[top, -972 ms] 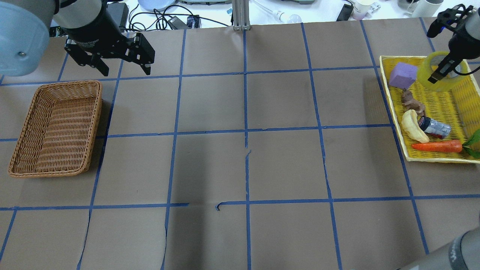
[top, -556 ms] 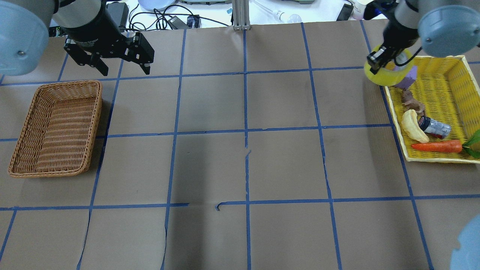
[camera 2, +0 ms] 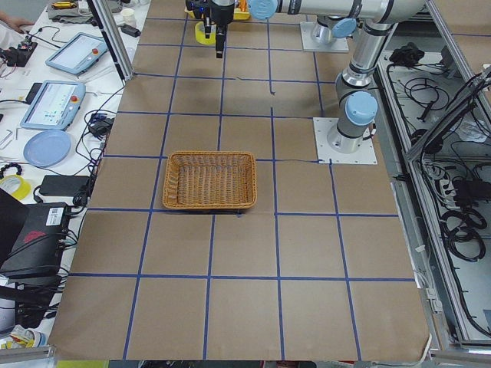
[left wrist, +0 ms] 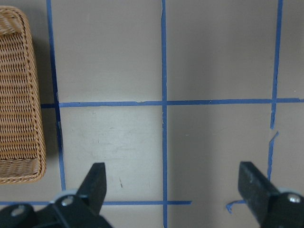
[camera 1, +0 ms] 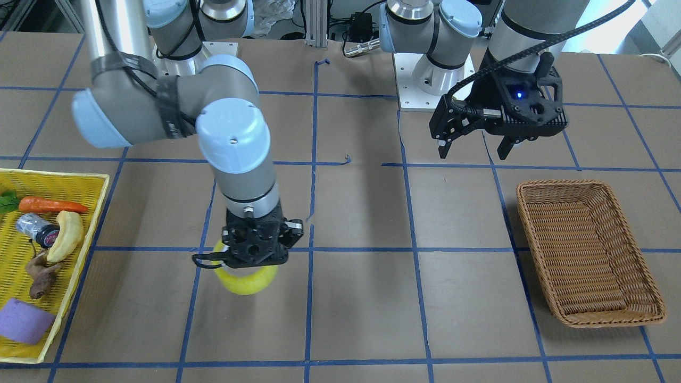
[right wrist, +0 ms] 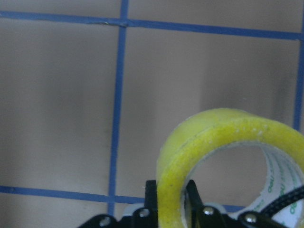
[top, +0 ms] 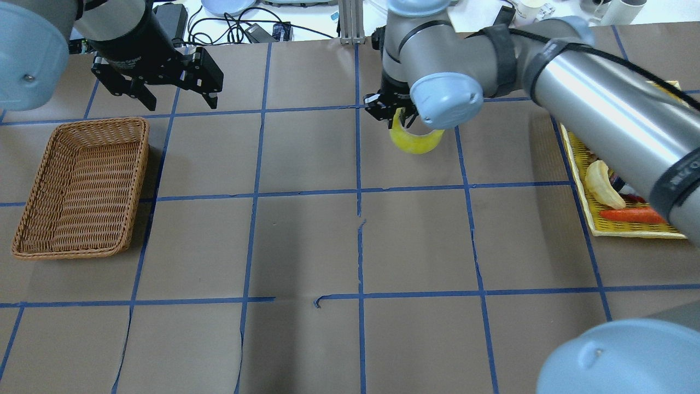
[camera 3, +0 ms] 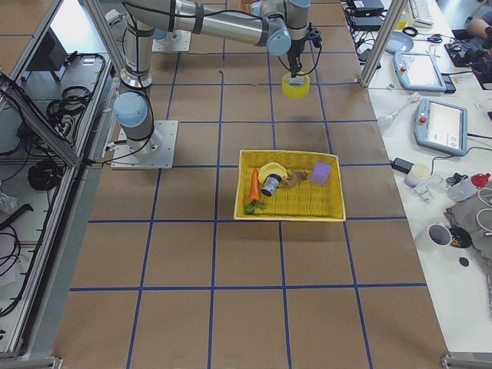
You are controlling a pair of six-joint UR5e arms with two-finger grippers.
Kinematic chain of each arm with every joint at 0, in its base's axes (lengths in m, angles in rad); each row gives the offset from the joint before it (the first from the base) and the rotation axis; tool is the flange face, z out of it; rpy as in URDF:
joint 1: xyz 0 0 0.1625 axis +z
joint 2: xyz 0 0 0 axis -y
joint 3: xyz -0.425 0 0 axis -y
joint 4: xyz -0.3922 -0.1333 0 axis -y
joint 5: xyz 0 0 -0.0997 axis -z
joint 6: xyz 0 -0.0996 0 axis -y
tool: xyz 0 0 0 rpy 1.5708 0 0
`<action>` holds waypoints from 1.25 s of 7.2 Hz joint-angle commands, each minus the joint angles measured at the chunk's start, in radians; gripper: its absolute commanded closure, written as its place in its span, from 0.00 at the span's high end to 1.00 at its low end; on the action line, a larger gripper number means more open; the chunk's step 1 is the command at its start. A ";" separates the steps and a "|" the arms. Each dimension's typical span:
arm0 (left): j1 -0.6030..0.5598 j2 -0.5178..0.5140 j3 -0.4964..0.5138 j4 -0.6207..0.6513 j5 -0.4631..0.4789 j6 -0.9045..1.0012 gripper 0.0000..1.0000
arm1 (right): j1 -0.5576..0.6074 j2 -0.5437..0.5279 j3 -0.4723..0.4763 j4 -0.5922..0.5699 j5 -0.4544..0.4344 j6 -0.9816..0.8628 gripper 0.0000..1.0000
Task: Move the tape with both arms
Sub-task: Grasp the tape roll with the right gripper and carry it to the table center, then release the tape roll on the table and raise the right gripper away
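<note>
The yellow tape roll (top: 415,141) hangs on my right gripper (top: 397,113), above the brown table just right of its centre line at the far side. The gripper is shut on the roll's wall, one finger inside the white core and one outside, as the right wrist view shows (right wrist: 213,142). The roll also shows in the front view (camera 1: 246,282) under the gripper (camera 1: 250,266). My left gripper (top: 182,103) is open and empty, held above the table beyond the wicker basket; the left wrist view (left wrist: 173,173) shows its fingers wide apart.
A brown wicker basket (top: 139,164) sits empty at the left. A yellow tray (top: 629,232) at the right holds a carrot (camera 1: 50,205), a banana (camera 1: 66,234), a small can, a brown figure and a purple block (camera 1: 24,322). Blue tape lines grid the table.
My right arm has carried the tape out of the yellow tray and leftward to near the table's centre line. The left gripper has hardly moved and stays open.
</note>
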 commanded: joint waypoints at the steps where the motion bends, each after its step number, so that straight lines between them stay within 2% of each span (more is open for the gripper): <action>1: 0.001 0.002 -0.001 0.000 0.000 0.004 1.00 | 0.060 0.166 -0.049 -0.220 0.055 0.101 0.00; 3: 0.001 0.002 0.000 0.000 0.000 0.004 1.00 | 0.071 0.220 -0.085 -0.235 0.060 0.063 0.00; 4: 0.001 0.002 0.000 0.000 0.000 0.005 1.00 | 0.071 0.220 -0.085 -0.236 0.041 0.077 0.96; 5: 0.003 0.002 0.000 0.002 0.002 0.005 1.00 | 0.071 0.192 -0.091 -0.227 0.029 0.109 1.00; 6: 0.003 0.002 0.000 0.002 0.002 0.007 1.00 | 0.059 0.118 -0.081 -0.201 0.029 0.098 1.00; 8: -0.002 -0.022 0.011 0.002 0.002 -0.004 1.00 | -0.034 -0.078 -0.077 0.069 0.029 0.065 1.00; 9: -0.007 -0.036 0.003 0.041 -0.003 -0.011 1.00 | -0.086 -0.189 -0.077 0.201 0.030 -0.033 1.00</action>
